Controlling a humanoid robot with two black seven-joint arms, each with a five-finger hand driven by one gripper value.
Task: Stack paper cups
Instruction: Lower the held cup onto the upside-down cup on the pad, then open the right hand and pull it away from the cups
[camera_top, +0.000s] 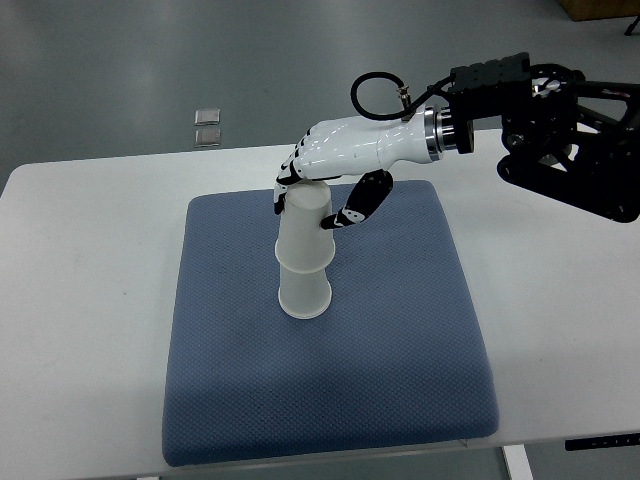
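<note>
Here the right hand (322, 190) grips the top cup (303, 230).

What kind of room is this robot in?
Probably a robot lab or test room. A plain white table holds a blue mat, and the right hand grips stacked paper cups above the mat.

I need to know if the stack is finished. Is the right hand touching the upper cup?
Touching. The top view shows the right hand wrapped around the upper cup, fingers on one side, thumb on the other, no gap.
</note>
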